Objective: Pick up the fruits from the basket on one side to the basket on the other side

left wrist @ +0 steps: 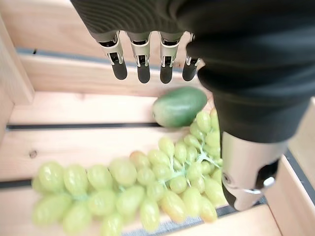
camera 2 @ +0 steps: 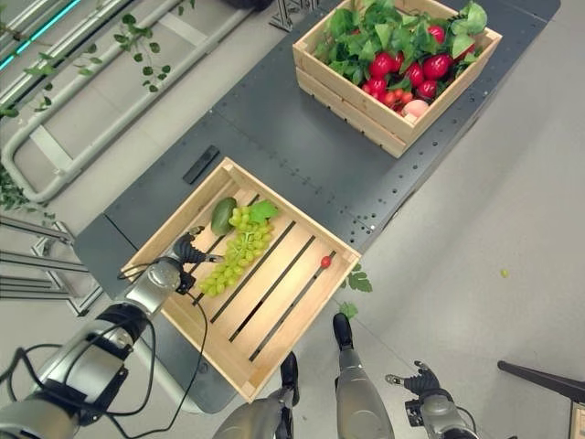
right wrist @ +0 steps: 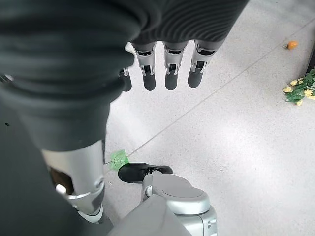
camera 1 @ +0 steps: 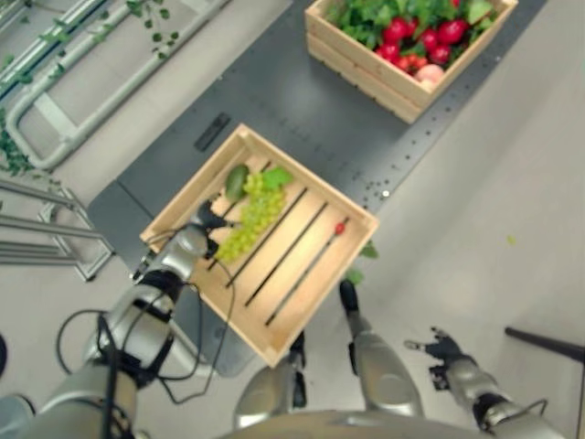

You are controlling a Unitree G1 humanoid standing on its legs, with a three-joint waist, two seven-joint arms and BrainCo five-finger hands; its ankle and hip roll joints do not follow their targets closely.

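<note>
Looks like plenty is left to move here. Closest in, the right hand (camera 2: 422, 384) hangs low at the robot's side over the floor, fingers straight and holding nothing, basically idle.

The left hand (camera 2: 186, 251) is over the near wooden crate (camera 2: 297, 315), fingers (left wrist: 142, 66) straight and spread, thumb apart, nothing gripped yet. The bunch of green grapes (camera 2: 236, 253) lies on the slats right under and just past the palm, so the hand hovers over it, with the fingers beside the bunch, on the side by the crate's left wall. Just beyond the grapes sits a green mango-like fruit (left wrist: 179, 105), touching the bunch near its leaf. A small red fruit (camera 2: 325, 262) lies well apart toward the other side of the crate.

So 3 things still wait in the near crate. The far crate (camera 2: 347, 96), up the dark platform (camera 2: 274, 137), is already piled with red fruit and leaves (camera 2: 402, 46). My guess is the grapes go next.
</note>
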